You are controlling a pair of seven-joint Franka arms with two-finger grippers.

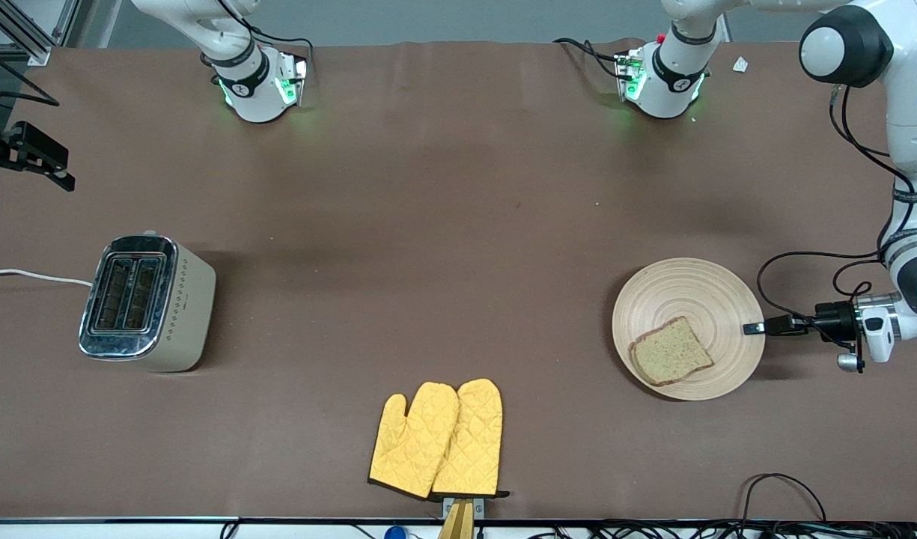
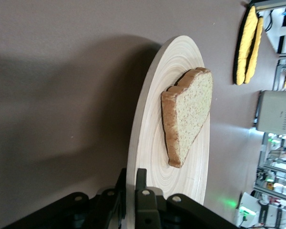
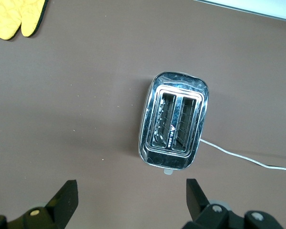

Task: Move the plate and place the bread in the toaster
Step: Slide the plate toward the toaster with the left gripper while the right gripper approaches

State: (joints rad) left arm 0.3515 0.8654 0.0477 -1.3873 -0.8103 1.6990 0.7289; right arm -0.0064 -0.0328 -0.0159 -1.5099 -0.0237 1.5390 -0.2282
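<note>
Careful: your left pincer (image 1: 754, 328) is clamped on the plate (image 1: 716, 296) rim, and any tilt slides the bread (image 1: 671, 350) off. Your right pincer (image 3: 132, 200) waits wide open, empty, above the toaster (image 3: 174, 121).

A: What colours are on the brown table (image 1: 458, 247)?
B: A pale beige plate (image 1: 716, 296) with ring grooves, holding speckled brown bread (image 1: 670, 351) with a darker crust.
A: And the toaster (image 1: 147, 303)?
B: Cream, with a dotted side and shiny chrome top, white cord (image 1: 31, 275). Also 2 quilted yellow mitts (image 1: 437, 439), black-edged.
</note>
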